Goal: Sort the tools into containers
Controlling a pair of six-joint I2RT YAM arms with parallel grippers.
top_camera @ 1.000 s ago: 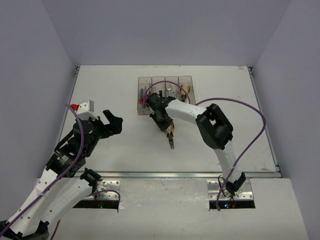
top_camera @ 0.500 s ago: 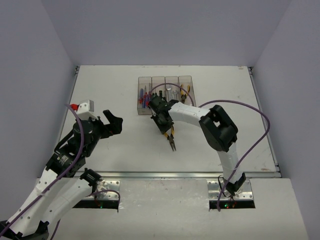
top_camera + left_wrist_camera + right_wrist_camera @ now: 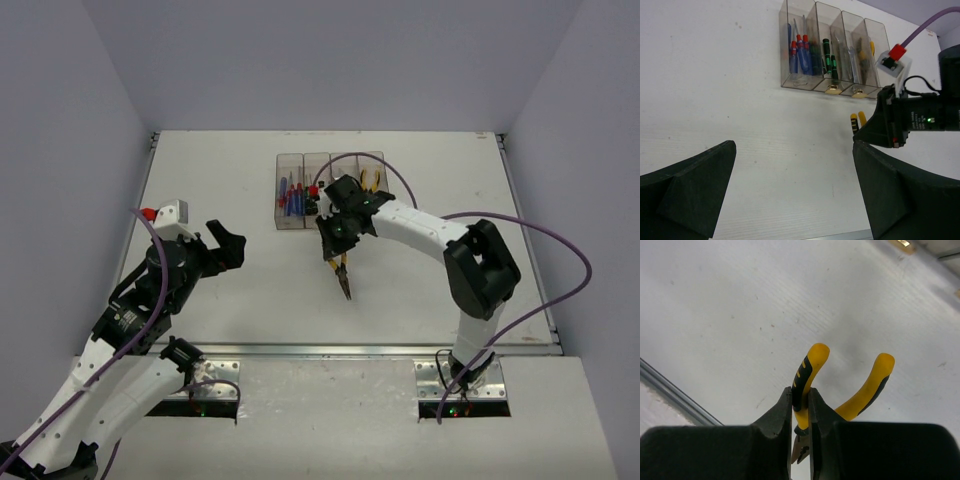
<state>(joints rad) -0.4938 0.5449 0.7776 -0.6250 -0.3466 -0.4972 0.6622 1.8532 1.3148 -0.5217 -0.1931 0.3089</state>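
The right end effector (image 3: 337, 245), pinching one handle of the pliers (image 3: 344, 274), is swinging toward frame right beside the containers (image 3: 291, 157), seemingly for drop-off.

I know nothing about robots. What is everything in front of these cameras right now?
Table: one, white, under everything.
Bins: four, clear smoky plastic, joined in a row at the far middle of the table.
Blue-and-red screwdrivers: several, in the leftmost bin as the top view shows it.
Green-and-black screwdrivers: at least two, second bin.
Wrenches: silver, count unclear, third bin.
Binned pliers: one pair, yellow and black, fourth bin.
Held pliers: one pair, yellow and black, on the near side of the bins.
Cables: two, purple, one along each arm.
Left gripper: black, open, over the table's left side.
Right gripper: black, shut on one handle of the held pliers.
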